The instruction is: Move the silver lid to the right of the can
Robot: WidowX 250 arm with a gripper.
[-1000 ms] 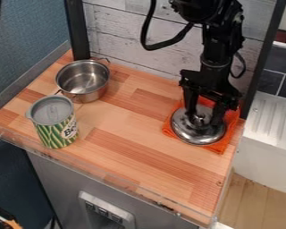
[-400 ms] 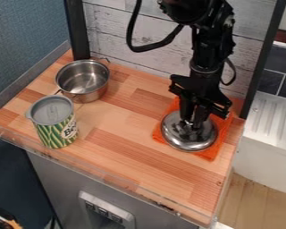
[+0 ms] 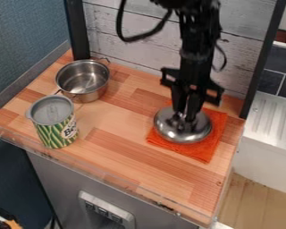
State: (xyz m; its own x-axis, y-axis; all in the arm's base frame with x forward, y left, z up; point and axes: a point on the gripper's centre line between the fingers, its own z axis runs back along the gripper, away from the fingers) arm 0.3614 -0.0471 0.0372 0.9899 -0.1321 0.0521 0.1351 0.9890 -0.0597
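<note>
Hanging down over the cloth (image 3: 208, 146), the gripper (image 3: 186, 118) has its 2 fingers clamped on the lid (image 3: 182, 135), which looks silver, round and shiny.

Your pincer (image 3: 186, 116) is black, and the lid (image 3: 196, 134) is silver with darker grey reflections. The cloth (image 3: 203, 152) is bright orange-red. You have a can (image 3: 57, 137) in green and whitish diagonal stripes, with dark lettering on a white patch and a grey top (image 3: 52, 110). The pot (image 3: 82, 79) is silver. Your table (image 3: 121, 145) is patterned in wood strips, pale tan mixed with reddish brown. You see pale grey, streaked planks (image 3: 133, 50), a blue-grey wall (image 3: 26, 36), and dark grey tiles (image 3: 272, 82) with light lines.
</note>
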